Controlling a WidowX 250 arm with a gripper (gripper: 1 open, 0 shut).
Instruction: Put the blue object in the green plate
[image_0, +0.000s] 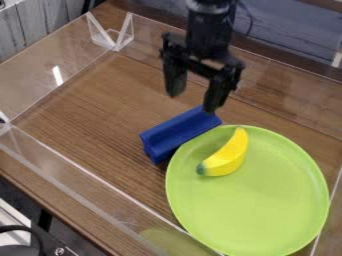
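I can read no brand, label or lettering anywhere on my feed: the gripper (197, 88) is plain black, and the props carry no print I can make out. Its jaws stand wide apart with nothing between them, pointing down over the wooden tabletop (94, 110), just above and behind the blue object (179, 133). That blue object, a ridged royal-blue block, lies on the wood, its near right end touching or slightly tucked under the rim of the green plate (267, 205); I cannot tell which. A yellow toy banana (225, 153) with a green tip lies on the plate's upper left part, just beside the block. The arm above the gripper runs off the top edge, so I see only its lower part. The plate's near edge is cut off by the bottom of the frame. Clear plastic walls (54, 62) ring the table, and what lies behind them shows through plainly.
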